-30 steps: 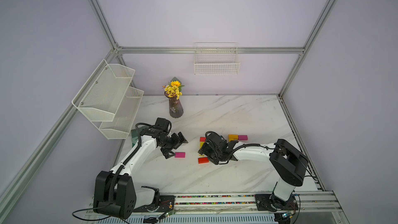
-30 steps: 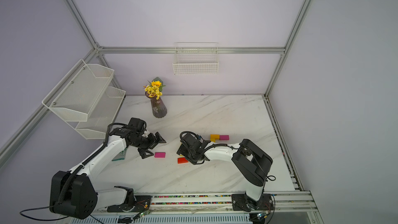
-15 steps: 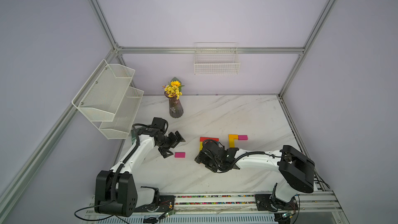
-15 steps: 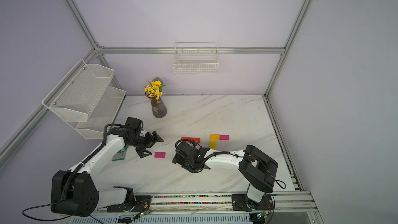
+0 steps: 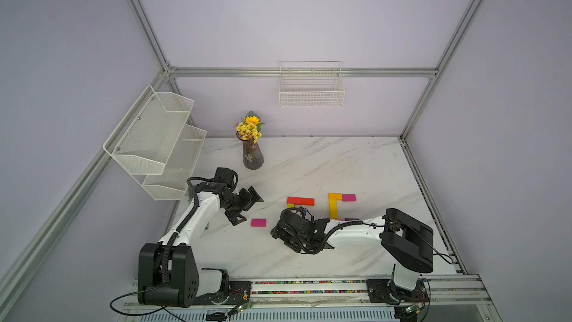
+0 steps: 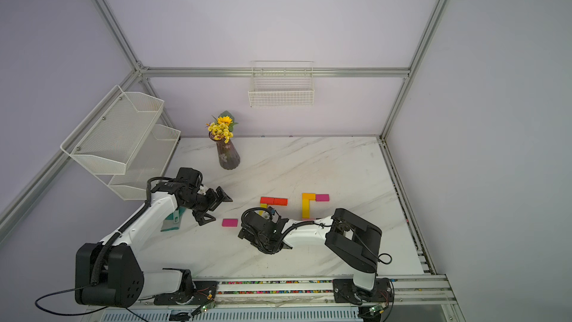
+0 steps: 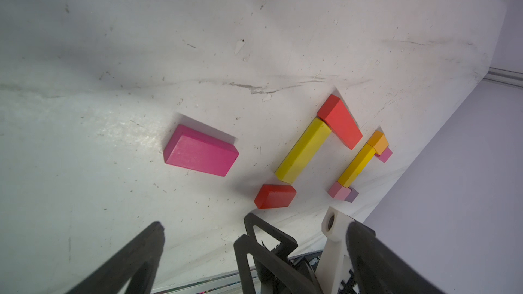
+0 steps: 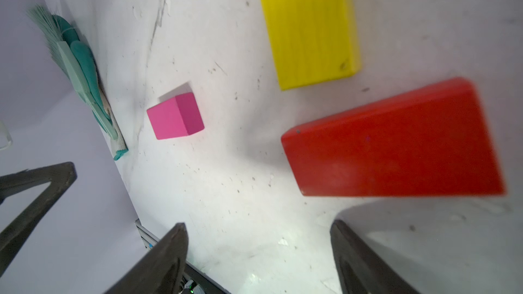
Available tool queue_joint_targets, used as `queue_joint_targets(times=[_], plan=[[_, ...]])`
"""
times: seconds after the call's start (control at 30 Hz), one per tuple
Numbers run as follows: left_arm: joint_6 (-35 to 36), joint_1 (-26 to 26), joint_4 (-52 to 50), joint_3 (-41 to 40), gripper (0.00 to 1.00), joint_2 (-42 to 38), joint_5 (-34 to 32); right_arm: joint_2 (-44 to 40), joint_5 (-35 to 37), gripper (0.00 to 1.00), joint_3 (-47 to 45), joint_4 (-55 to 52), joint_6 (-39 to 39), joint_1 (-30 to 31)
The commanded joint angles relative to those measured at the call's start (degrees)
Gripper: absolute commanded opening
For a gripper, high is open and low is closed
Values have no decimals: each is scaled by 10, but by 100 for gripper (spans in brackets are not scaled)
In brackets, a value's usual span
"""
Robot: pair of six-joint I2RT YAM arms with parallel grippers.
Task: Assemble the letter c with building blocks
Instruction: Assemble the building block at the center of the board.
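The left gripper (image 5: 248,208) hangs low over the white marble tabletop (image 5: 356,165) on a bent arm, jaws spread wide and empty, barely shifted from a second ago. Just right of it a flat magenta block (image 5: 258,222) lies alone. The right gripper (image 8: 259,224) was over the blocks a second ago. It has since drawn back toward the front edge, forearm nearly level, jaws parted and holding nothing. The small red block (image 8: 393,142) lies free just ahead of it, off the end of the long yellow block (image 7: 302,150).

Magenta block (image 5: 258,222) lies near the wide-spread left hand (image 5: 246,207).
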Motion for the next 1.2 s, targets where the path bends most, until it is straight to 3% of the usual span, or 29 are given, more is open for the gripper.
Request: queue_joint_targets(times=[0.0, 1.17], plan=[[19, 7, -3, 7, 100, -6, 15, 4, 43, 81, -19, 12, 44, 2], [24, 12, 7, 7, 100, 7, 28, -3, 54, 82, -36, 14, 67, -21]])
